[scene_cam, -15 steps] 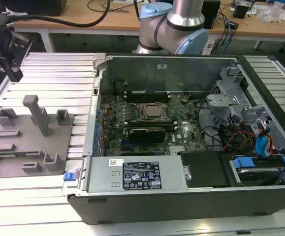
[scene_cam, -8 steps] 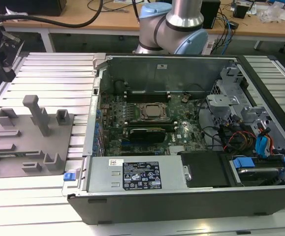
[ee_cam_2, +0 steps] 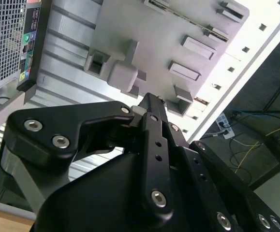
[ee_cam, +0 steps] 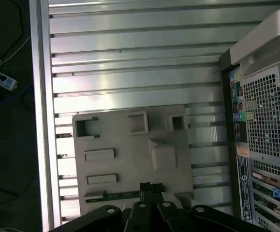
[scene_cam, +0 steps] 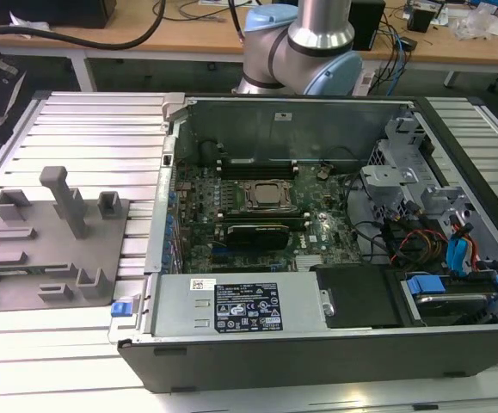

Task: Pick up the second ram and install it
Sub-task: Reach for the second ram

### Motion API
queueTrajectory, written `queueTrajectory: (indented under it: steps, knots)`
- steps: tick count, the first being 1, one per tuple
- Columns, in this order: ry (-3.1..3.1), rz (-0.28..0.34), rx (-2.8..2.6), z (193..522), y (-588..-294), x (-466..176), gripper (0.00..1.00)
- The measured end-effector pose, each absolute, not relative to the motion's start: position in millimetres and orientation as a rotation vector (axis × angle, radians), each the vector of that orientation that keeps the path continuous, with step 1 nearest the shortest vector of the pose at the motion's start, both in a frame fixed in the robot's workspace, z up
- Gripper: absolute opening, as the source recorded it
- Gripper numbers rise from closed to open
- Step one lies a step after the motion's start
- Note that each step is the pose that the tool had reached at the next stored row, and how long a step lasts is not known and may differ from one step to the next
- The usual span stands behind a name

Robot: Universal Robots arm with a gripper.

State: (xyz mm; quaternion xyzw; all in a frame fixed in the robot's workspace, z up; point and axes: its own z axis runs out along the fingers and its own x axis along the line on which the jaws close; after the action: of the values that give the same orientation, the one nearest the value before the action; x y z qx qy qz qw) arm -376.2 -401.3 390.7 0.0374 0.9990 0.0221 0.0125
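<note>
The arm (scene_cam: 317, 26) rises at twelve o'clock in the exterior view; in both wrist views its black gripper (ee_cam_2: 151, 102) (ee_cam: 151, 187) points down, fingers pressed together.

Open computer case (scene_cam: 317, 366), grey fixture tray (scene_cam: 59, 258), robot arm (scene_cam: 317, 34)

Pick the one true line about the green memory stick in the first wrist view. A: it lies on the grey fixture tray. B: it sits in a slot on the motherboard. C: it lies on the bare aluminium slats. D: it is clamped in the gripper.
A: in the first wrist view the second ram lies along one edge of the grey fixture tray, outside the computer case.
</note>
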Motion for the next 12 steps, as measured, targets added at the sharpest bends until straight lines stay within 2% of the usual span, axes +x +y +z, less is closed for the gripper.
queueTrajectory:
  steps: [12]
  knots:
    - [3.114,0.069,0.117,389,-413,-392,0.11]
